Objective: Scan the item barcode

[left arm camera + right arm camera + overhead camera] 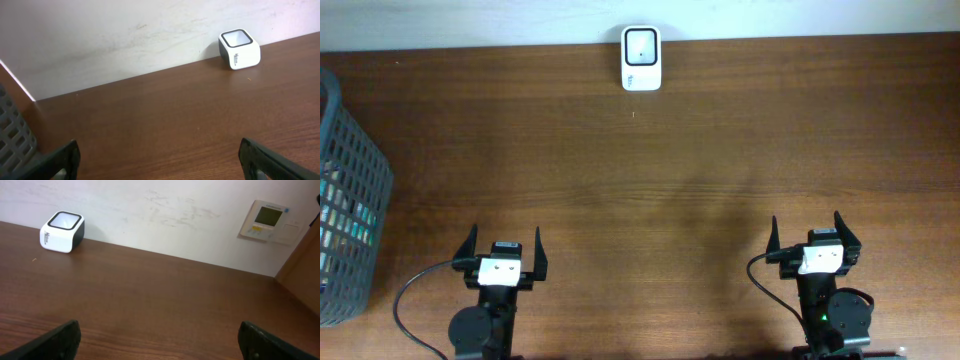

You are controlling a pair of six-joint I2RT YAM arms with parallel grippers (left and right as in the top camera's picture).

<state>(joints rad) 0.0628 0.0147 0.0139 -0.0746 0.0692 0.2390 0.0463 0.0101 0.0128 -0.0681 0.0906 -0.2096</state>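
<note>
The barcode scanner [641, 58] stands at the middle of the table's [640, 180] far edge, window up, probably so that an item can be passed over it. Candidate items show only as coloured patches inside the mesh basket [360, 190] at the left edge. The left gripper [505, 233] and right gripper [805, 222] sit at the near edge, jaws wide, empty. The surface is dark wood grain. Behind it is a white wall [100, 30] with a control panel [270, 221].
</note>
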